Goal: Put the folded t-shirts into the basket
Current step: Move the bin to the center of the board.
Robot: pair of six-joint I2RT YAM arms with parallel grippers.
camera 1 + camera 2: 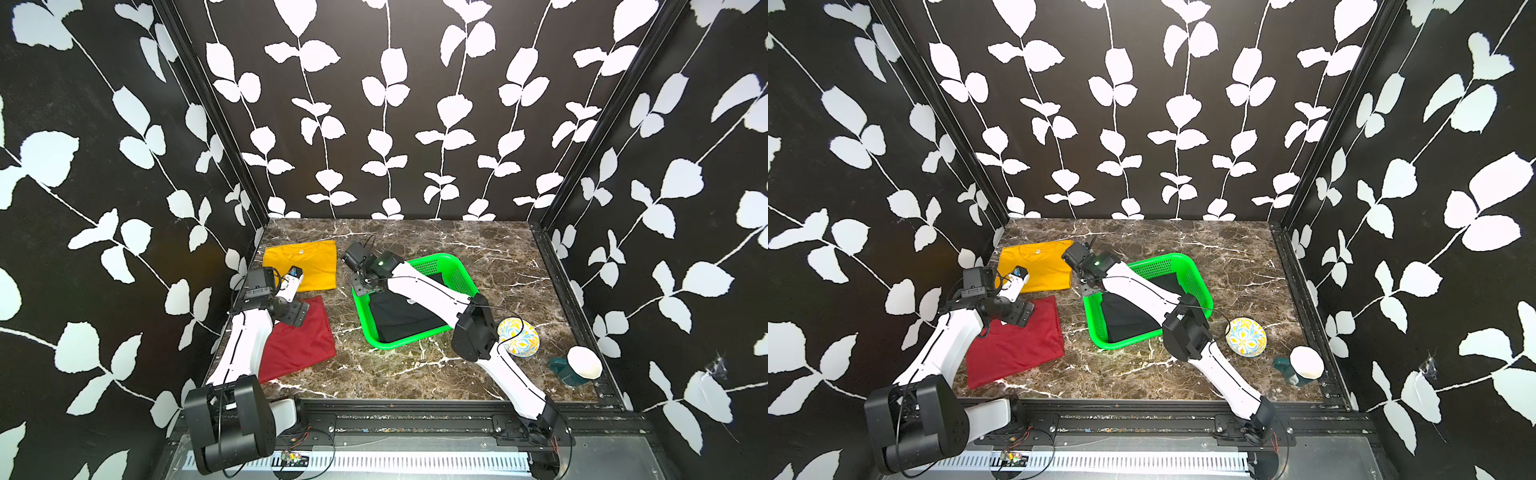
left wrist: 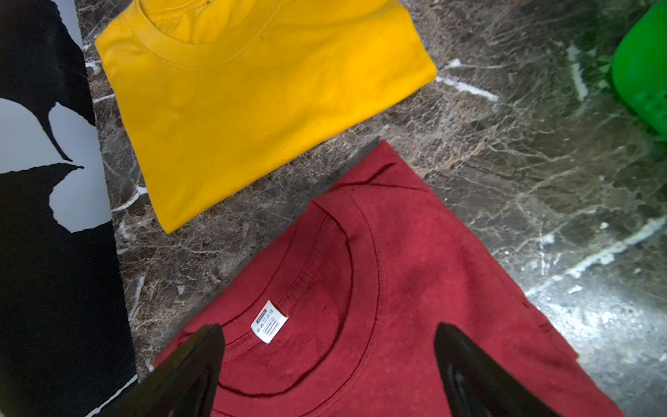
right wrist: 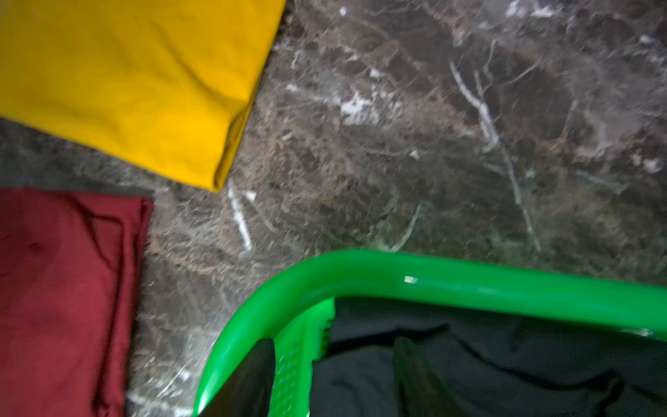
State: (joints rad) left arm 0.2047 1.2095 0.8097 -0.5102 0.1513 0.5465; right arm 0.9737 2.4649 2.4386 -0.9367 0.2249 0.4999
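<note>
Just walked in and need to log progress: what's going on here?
Two robot arms are packing folded t-shirts. The black t-shirt lies in the green basket, the right claw open above the basket's corner. The left claw hangs open over the collar of the dark red t-shirt. That shirt and the yellow t-shirt lie on the marble table.

We are looking down on a brown marble tabletop (image 1: 415, 374). Our left gripper (image 1: 296, 314) is hanging over the far edge of the dark red folded t-shirt (image 1: 307, 349), near the yellow-orange folded t-shirt (image 1: 316, 262). Our right gripper (image 1: 362, 286) is sitting at a corner of the bright green perforated plastic basket (image 1: 459, 276), where the black folded t-shirt (image 1: 399, 320) is lying.
</note>
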